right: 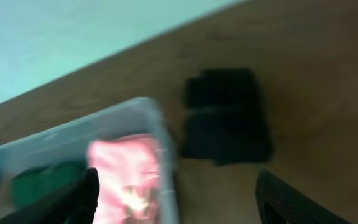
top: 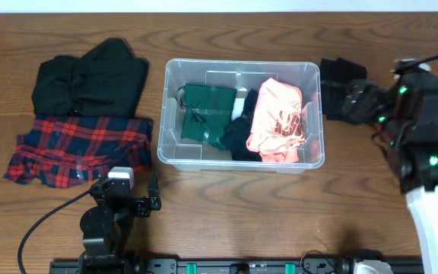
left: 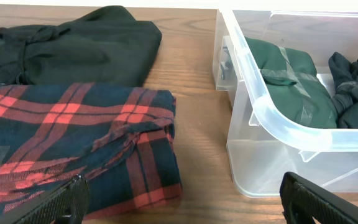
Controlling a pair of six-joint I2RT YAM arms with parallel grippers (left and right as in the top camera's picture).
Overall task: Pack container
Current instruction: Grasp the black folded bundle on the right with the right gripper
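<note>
Container (top: pixel 204 161) holding green garment (top: pixel 204 110), black garment (top: pixel 242 135), pink garment (top: pixel 276 114); left gripper (left: pixel 182 202), right gripper (right: pixel 176 202) both spread wide, empty.

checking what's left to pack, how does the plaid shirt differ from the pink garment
The plaid shirt is dark with red checks; the pink garment is salmon with a brown print. The plaid shirt lies outside, left of the container; the pink garment is inside, at its right end. Both are loosely folded clothing.

Left hand (left: pixel 179 196) low, fingers wide apart; right hand (right: pixel 173 199) raised, fingers likewise spread wide.
</note>
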